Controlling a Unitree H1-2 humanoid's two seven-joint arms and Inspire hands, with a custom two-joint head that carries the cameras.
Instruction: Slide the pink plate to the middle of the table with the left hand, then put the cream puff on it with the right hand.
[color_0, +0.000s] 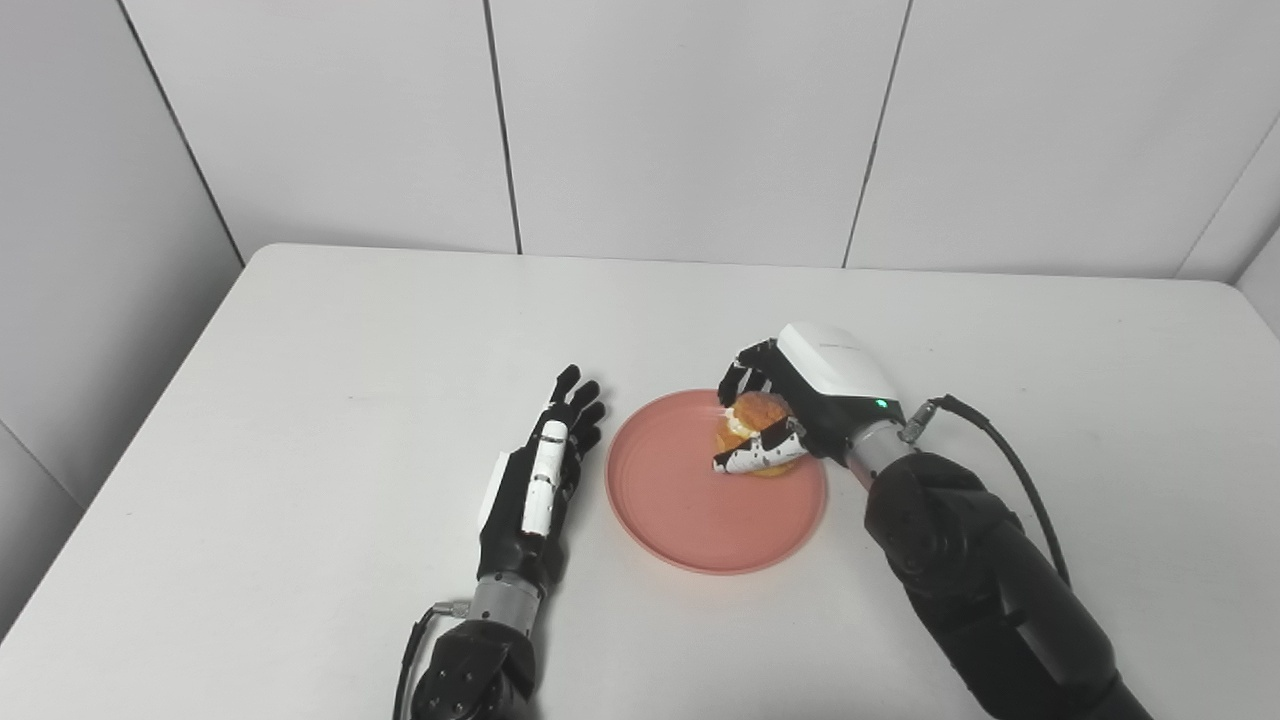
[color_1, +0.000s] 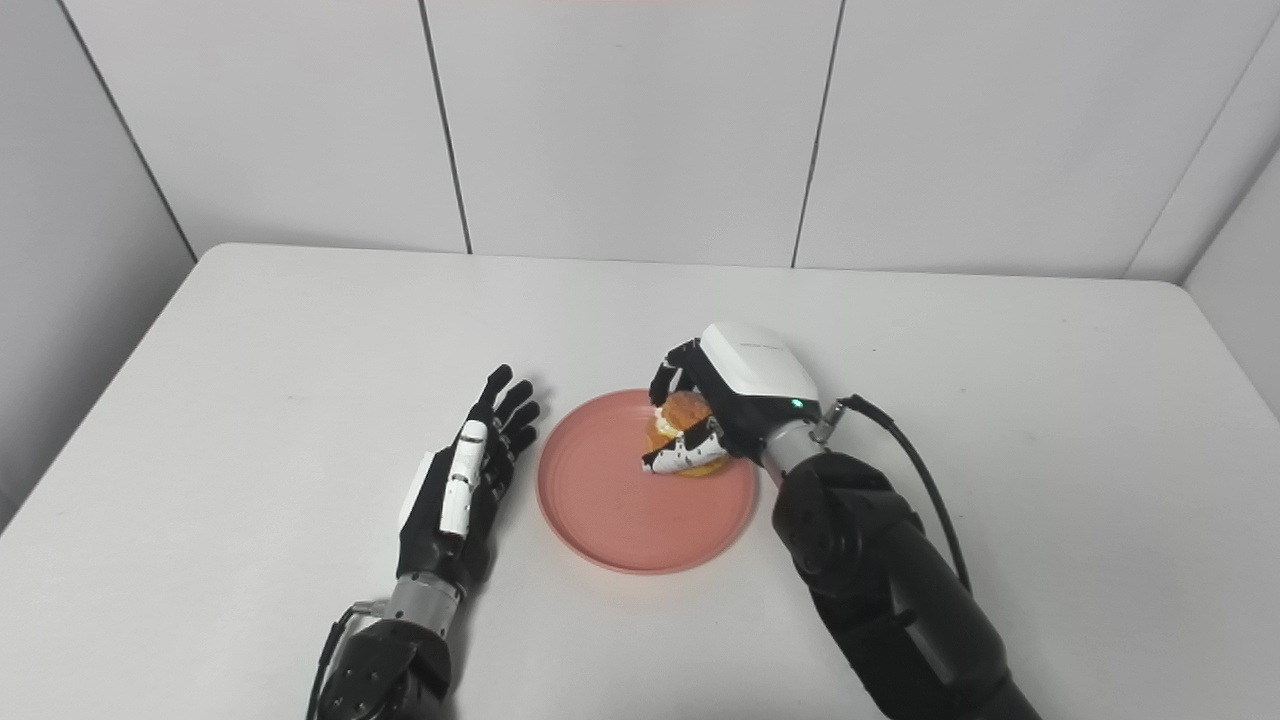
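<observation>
Nothing legible here: a faint grey mark sits on the white back cover of the right hand (color_0: 800, 400), behind the fingers (color_0: 738, 378), too small and blurred to make out.

You have two head cameras, side by side, looking down at the table (color_0: 300, 330); both share most of the tabletop.

Pretty plain room: a white surface (color_0: 330, 380) with rounded far corners pushed up close to a wall (color_0: 690, 120) of big pale grey panels split by thin dark seams. Side walls angle in on both sides. Lighting's soft and even, with only faint shadows.
</observation>
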